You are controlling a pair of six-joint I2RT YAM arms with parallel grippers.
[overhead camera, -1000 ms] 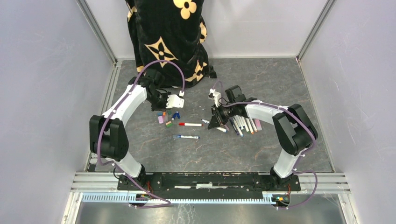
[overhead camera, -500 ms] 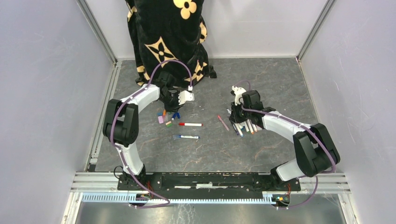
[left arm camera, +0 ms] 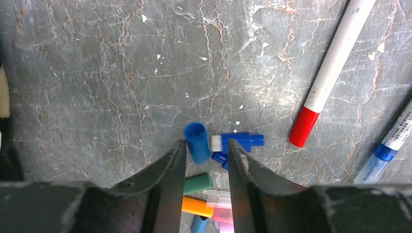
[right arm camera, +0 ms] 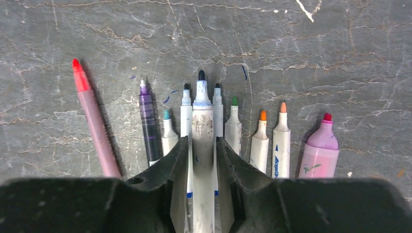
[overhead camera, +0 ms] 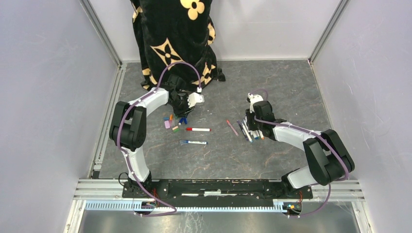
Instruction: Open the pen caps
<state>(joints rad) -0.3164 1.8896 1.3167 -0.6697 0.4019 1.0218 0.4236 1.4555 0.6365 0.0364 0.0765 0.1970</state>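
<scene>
Left fingers (left arm camera: 167, 174) stand partly open, holding nothing. One blue cap (left arm camera: 197, 141) lies just past their tips, with other caps (left arm camera: 198, 184) between and below them. Two capped pens (left arm camera: 335, 63) lie at upper right. Right fingers (right arm camera: 176, 167) closely flank one white pen (right arm camera: 202, 121); whether they grip it is unclear. It lies among ten uncapped pens (right arm camera: 233, 128); their lettering is unreadable.

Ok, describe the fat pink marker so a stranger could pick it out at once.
On the grey marbled table, find the row of uncapped pens under the right gripper. In the right wrist view, the pink marker ends that row on the right. It alone is thick, pink-bodied and red-tipped; its neighbours are thin white barrels.
</scene>
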